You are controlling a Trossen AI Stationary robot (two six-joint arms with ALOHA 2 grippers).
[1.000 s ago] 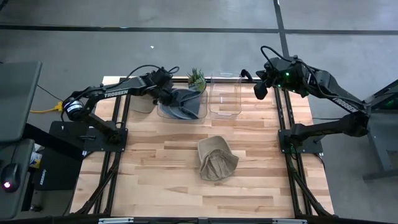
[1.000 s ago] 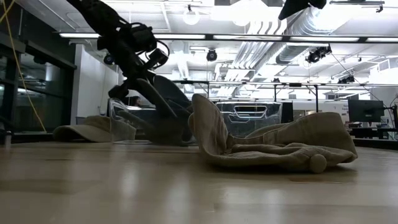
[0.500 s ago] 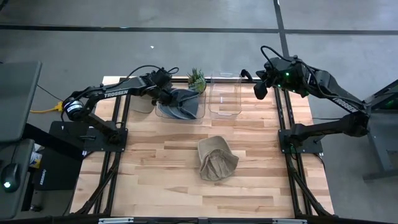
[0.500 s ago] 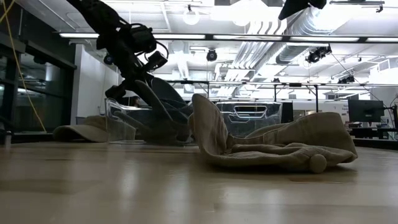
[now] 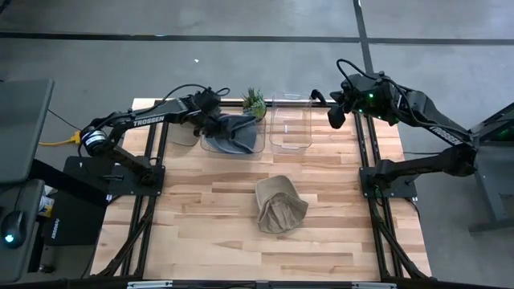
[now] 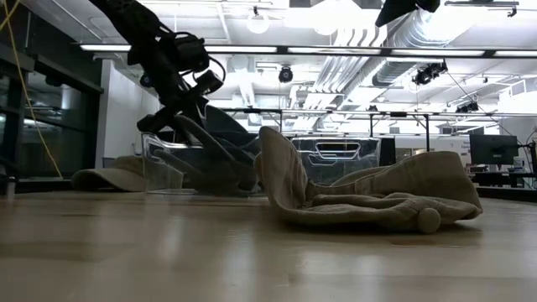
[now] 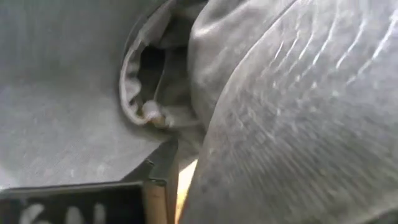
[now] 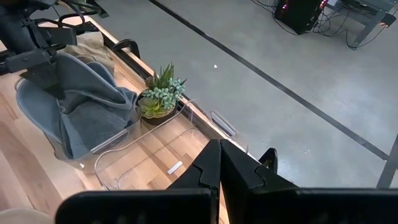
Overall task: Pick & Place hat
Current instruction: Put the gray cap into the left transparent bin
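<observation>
High view: grey hat shifted left.

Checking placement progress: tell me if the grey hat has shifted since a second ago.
Yes. The grey hat has spread lower and leftward in the clear bin, away from the plant, with the left tool at it.

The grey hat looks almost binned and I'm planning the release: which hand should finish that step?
Left. The left hand is down at the grey hat in the clear bin. The right hand hangs at the table's far right corner, away from it.
</observation>
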